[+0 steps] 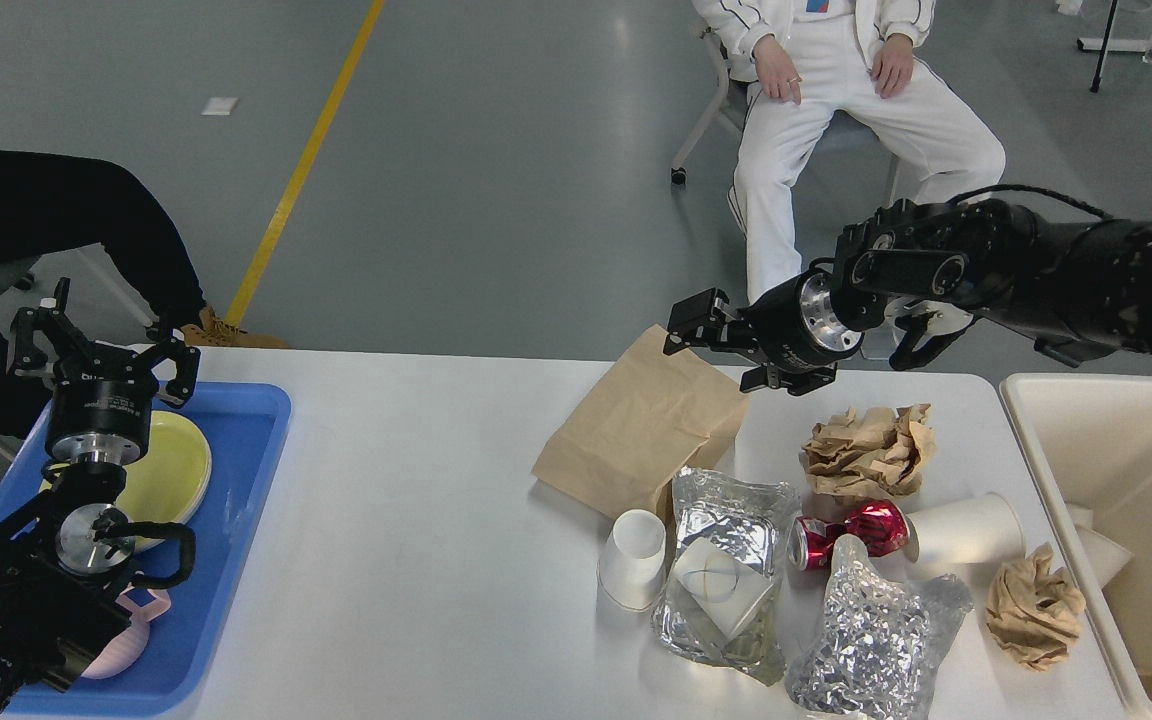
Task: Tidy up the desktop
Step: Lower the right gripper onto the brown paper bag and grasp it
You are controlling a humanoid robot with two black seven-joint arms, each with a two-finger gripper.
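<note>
A wide white matte desktop (416,520) fills the near scene, littered at right with crumpled brown paper (868,452), a crushed red can (848,533) and a flat brown paper bag (641,425). The right gripper (681,335) hangs over the bag's far edge, fingers apart and empty. The left gripper (101,345) hovers spread above the blue plastic tray (226,520).

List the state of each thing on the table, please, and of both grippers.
left gripper: open, empty, above the tray
right gripper: open, empty
brown paper bag: flat
red can: crushed, on its side
two paper cups: one standing, one tipped over
brown paper balls: crumpled
foil bags: crumpled
</note>
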